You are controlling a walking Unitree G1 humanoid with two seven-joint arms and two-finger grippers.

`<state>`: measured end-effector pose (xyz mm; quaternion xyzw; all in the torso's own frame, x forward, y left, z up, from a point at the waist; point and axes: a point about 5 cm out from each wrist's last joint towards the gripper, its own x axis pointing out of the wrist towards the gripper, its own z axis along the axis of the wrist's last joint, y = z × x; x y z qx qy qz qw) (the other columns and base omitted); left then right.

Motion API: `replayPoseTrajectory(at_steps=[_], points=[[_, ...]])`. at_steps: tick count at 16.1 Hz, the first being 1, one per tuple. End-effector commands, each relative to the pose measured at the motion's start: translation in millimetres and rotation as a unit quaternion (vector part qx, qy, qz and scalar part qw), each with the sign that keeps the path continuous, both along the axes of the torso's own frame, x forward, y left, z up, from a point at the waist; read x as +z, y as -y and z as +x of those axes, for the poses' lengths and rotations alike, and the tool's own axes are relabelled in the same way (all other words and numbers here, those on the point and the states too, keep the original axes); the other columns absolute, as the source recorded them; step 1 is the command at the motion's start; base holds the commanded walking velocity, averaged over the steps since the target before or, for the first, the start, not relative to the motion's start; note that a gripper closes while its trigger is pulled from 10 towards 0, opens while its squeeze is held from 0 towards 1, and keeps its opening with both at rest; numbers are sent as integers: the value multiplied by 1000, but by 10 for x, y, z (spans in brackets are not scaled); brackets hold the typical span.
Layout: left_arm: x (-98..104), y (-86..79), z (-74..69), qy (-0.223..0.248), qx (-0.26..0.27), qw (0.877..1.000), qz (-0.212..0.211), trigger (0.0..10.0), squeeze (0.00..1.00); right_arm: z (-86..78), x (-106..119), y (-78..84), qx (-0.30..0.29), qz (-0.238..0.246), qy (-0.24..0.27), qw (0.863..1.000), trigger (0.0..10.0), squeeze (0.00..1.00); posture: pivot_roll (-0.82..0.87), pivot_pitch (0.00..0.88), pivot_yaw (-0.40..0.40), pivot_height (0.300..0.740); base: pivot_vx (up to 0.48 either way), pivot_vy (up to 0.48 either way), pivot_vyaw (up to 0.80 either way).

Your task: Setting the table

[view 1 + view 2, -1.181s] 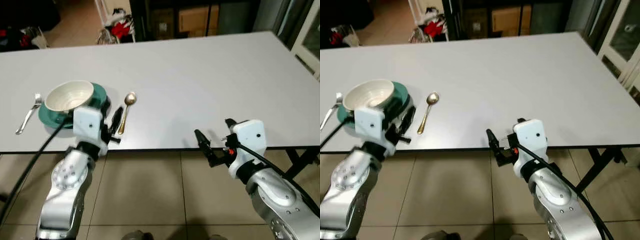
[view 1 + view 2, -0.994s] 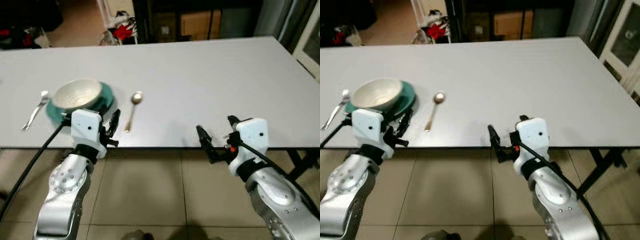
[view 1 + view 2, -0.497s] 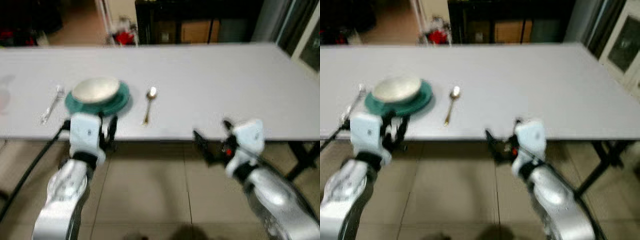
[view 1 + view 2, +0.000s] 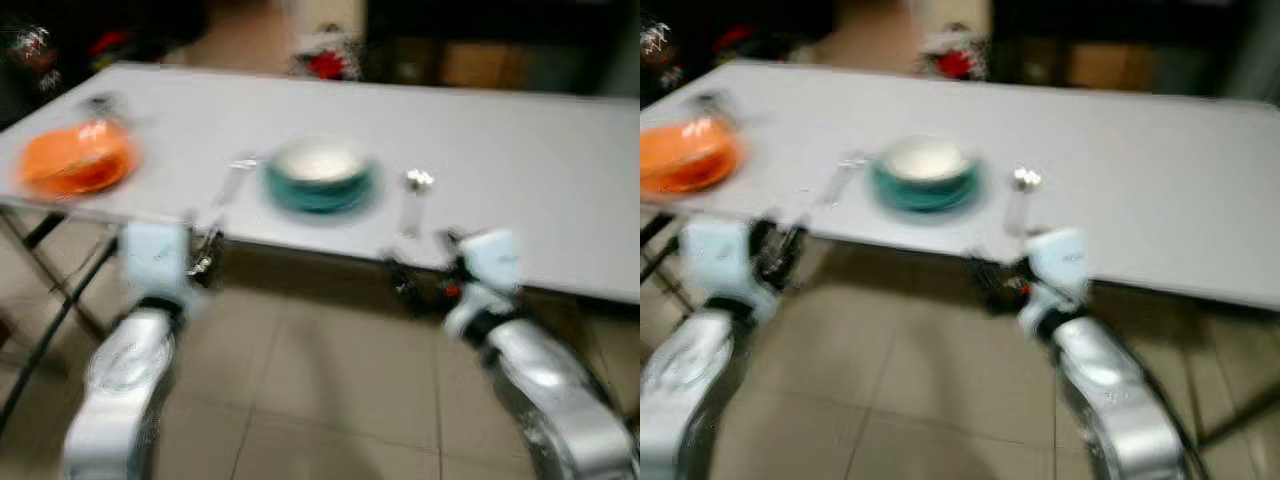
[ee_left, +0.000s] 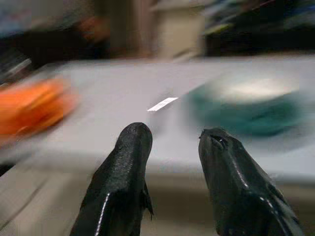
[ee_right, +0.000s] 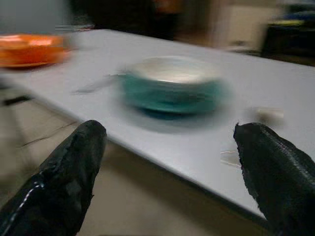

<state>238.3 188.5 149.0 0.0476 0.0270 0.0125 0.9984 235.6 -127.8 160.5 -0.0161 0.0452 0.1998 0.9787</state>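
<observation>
White bowl (image 4: 318,160) sits inside a teal round plate (image 4: 320,190) near the front edge of the long white table (image 4: 520,170). Contents of the bowl cannot be judged through the blur. Silver fork (image 4: 232,178) lies just left of the plate, spoon (image 4: 414,196) just right. Orange dish (image 4: 76,160) sits well apart, at the table's left end. Left gripper (image 5: 174,162), fingers slightly parted and empty, and right gripper (image 6: 172,162), fingers spread wide and empty, hang above table height just in front of the table edge, short of the setting.
</observation>
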Motion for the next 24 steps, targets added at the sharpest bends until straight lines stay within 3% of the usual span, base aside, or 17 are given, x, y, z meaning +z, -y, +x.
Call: replayPoseTrajectory(at_steps=[1,7,20,24], points=[[37,74,18,9,-10,1000,-4,10000,0,26,11,70,-10,-5,-2,1000,10000,0,21,0,33,740,0,345,800],[68,105,44,14,-4,1000,1,10000,0,143,50,47,11,-21,2,1000,10000,0,32,0,7,740,0,344,800],[99,101,40,17,-11,1000,17,10000,0,186,40,-9,31,-16,12,999,10000,0,72,0,5,740,0,344,800],[103,112,32,24,6,999,23,10000,0,249,42,-46,50,-18,18,998,10000,0,98,0,-29,740,0,-360,800]])
